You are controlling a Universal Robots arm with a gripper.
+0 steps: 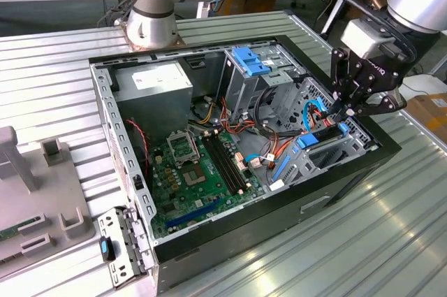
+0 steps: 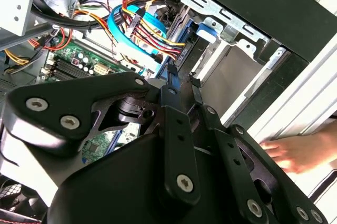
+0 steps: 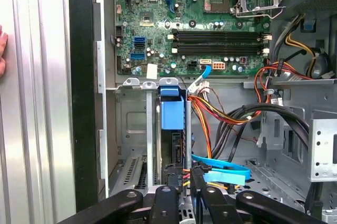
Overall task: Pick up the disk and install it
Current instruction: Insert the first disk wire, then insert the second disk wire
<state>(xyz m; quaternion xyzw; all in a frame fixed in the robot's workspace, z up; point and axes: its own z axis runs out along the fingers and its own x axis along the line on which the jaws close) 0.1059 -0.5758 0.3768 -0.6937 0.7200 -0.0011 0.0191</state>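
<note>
The gripper [image 1: 347, 112] hangs over the right side of the open case [image 1: 230, 230] in the exterior view. Its jaws are closed on the disk [image 3: 172, 116], which stands on its thin edge in a bay. In the first wrist view, the disk's long side runs up and down mid-frame. A hand [image 2: 300, 151] rests on the counter [image 1: 363, 241].

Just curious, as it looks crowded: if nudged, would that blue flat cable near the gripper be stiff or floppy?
Probably floppy: the blue flat cable bends in loose curves. Likely light too, being thin; it may snag among the coloured wires.
</note>
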